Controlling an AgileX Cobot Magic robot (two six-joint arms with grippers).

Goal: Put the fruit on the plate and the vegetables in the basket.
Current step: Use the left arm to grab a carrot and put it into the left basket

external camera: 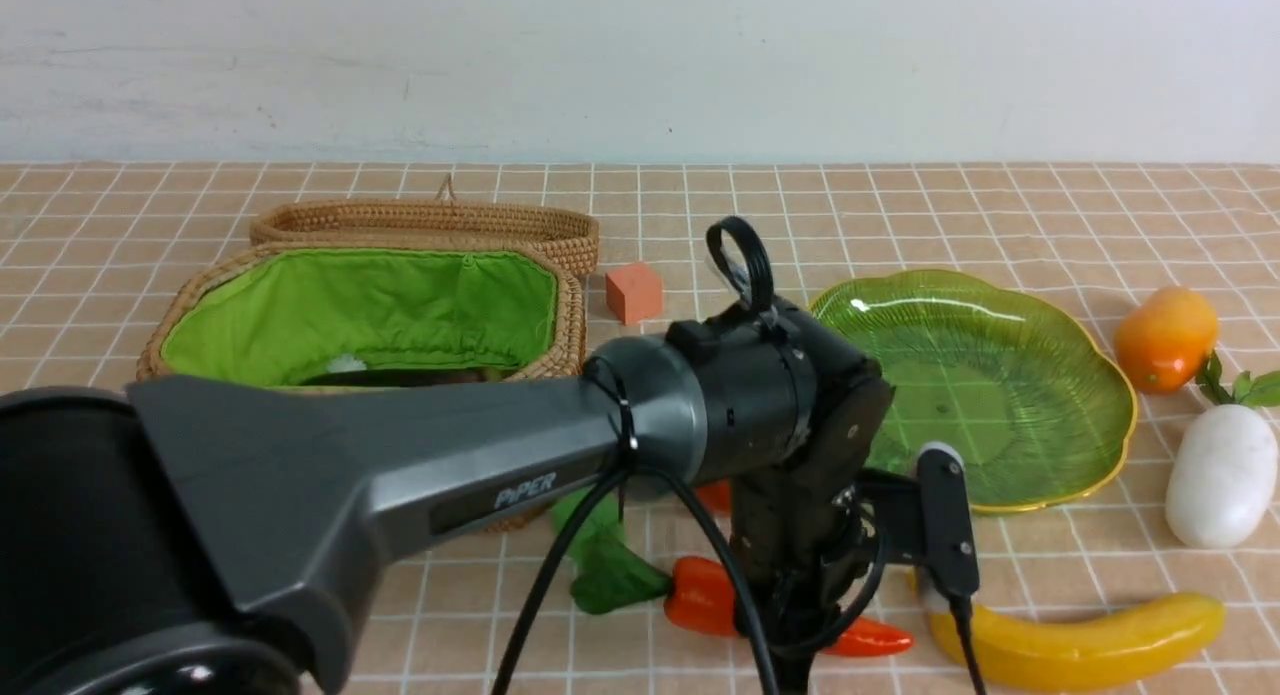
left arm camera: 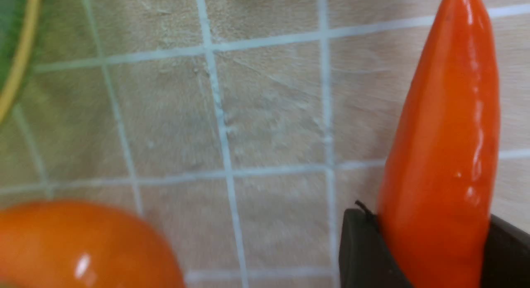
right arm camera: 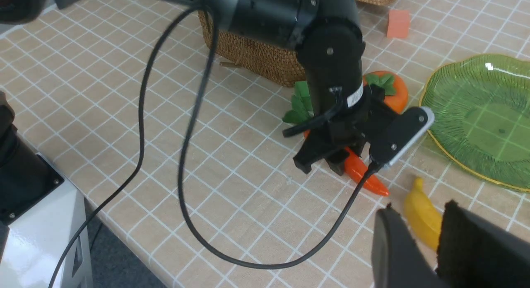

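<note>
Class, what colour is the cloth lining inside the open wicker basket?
Bright green. The lining shows best in the front view.

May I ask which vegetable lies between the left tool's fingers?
The carrot, orange with green leaves; the white radish lies apart, beside the mango.

Glossy orange carrot [external camera: 700, 595] lies flat before the open basket [external camera: 570, 315], near the yellow banana [external camera: 1080, 640].

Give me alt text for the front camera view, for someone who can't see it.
The left arm reaches across the foreground, its left gripper down on an orange carrot on the tiled table. Behind sit an open wicker basket, an orange cube and an empty green plate; a mango, white radish and banana lie on the right.
</note>
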